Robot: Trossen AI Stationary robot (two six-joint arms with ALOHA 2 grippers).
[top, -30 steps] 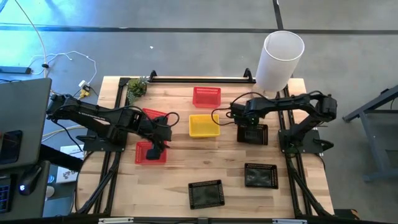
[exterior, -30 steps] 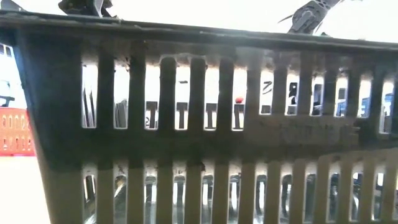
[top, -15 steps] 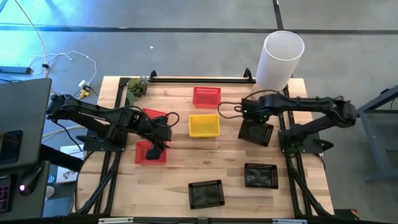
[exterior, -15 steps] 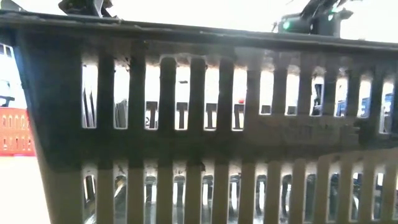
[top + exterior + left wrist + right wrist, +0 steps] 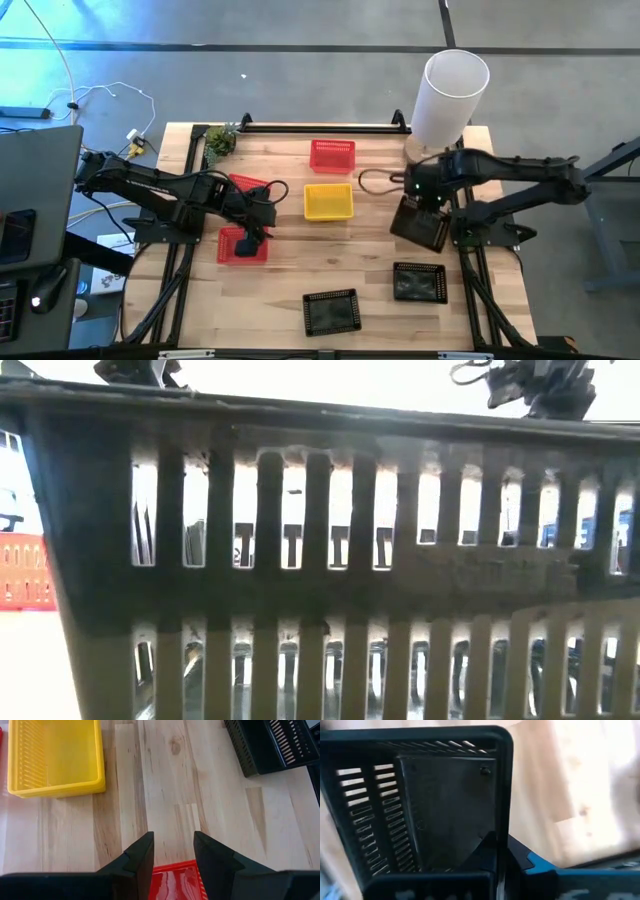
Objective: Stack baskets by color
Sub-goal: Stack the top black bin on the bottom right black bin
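Observation:
My right gripper (image 5: pixel 427 200) is at the table's right side, shut on a black basket (image 5: pixel 420 224). Two more black baskets (image 5: pixel 330 312) (image 5: pixel 419 282) rest flat near the front edge; one of them (image 5: pixel 320 560) fills the low view. A yellow basket (image 5: pixel 328 201) sits mid-table, with a red basket (image 5: pixel 332 155) behind it. My left gripper (image 5: pixel 173 836) stands open over the far rim of a red basket (image 5: pixel 242 246). Another red basket (image 5: pixel 248 185) lies partly under the left arm. My right gripper grips the black basket by one side wall at its rim (image 5: pixel 501 827), one finger inside (image 5: pixel 489 851) and one outside. The fingers come from above, pointing down. The basket hangs tilted below them, clear of the table.
A tall white cylinder (image 5: pixel 450 95) stands at the back right corner and a small green plant (image 5: pixel 220 140) at the back left. A black bar (image 5: pixel 320 127) runs along the far edge. Bare wood lies between the yellow basket and the front black baskets.
My right gripper has risen and drawn back toward the table's right edge, rolling a little. The black basket has come up with it, from flat on the table to hanging tilted and clear.

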